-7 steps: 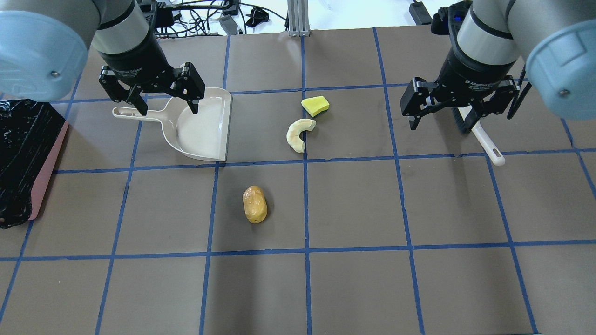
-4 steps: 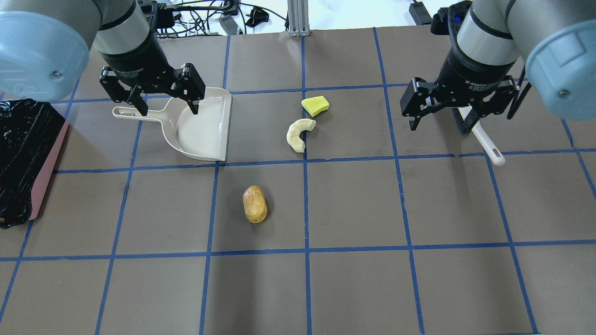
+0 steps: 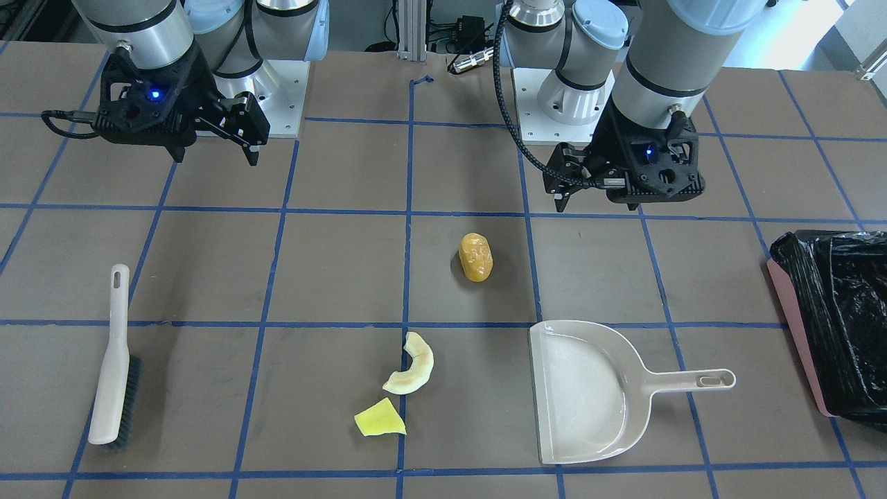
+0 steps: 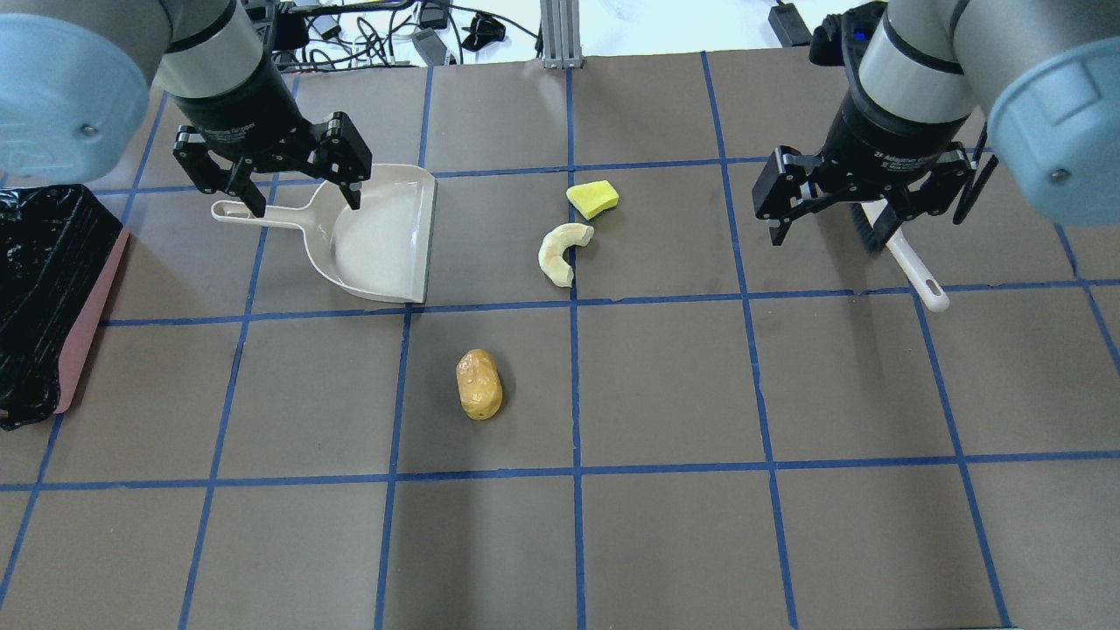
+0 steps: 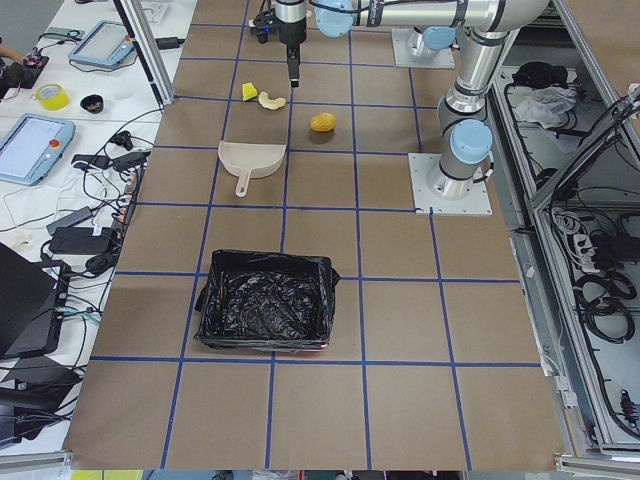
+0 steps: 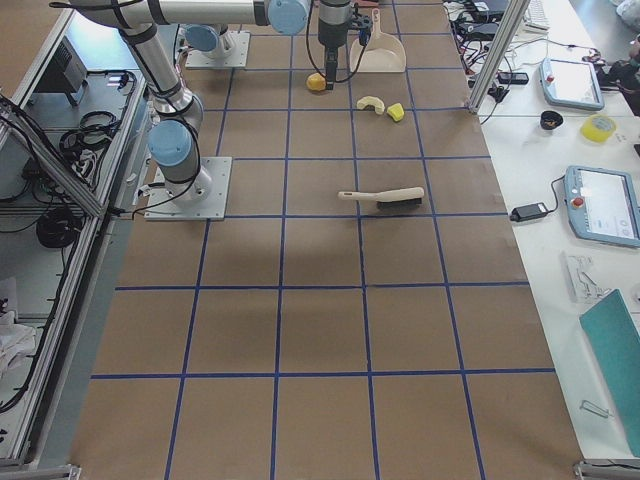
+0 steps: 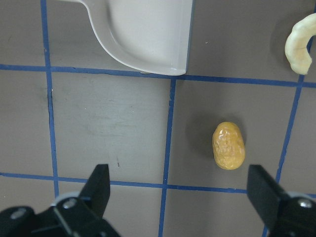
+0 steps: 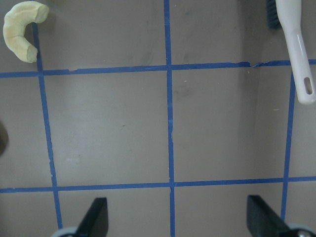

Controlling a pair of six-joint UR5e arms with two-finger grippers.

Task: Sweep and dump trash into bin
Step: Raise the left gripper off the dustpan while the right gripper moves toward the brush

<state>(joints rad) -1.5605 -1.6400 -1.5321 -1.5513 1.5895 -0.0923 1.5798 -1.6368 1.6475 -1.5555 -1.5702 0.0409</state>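
The trash lies loose on the brown table: an orange-yellow lump (image 4: 479, 384), a pale cream curved slice (image 4: 563, 251) and a yellow sponge wedge (image 4: 592, 199). The lump also shows in the left wrist view (image 7: 228, 145). The slice shows in the right wrist view (image 8: 22, 30). The bin (image 4: 44, 297), lined with a black bag, sits at the far left edge. My left gripper (image 4: 306, 203) hovers open and empty above bare table, on my side of the beige dustpan (image 4: 376, 236). My right gripper (image 4: 866, 227) hovers open and empty above bare table, on my side of the hand brush (image 4: 906, 262).
The table is brown with a blue tape grid. The dustpan's open edge faces the trash. The brush lies at the right, its handle (image 8: 296, 44) pointing toward the robot. Cables and gear lie beyond the far table edge.
My left gripper has shifted a little left and toward the far side. The right gripper and all objects have not moved.
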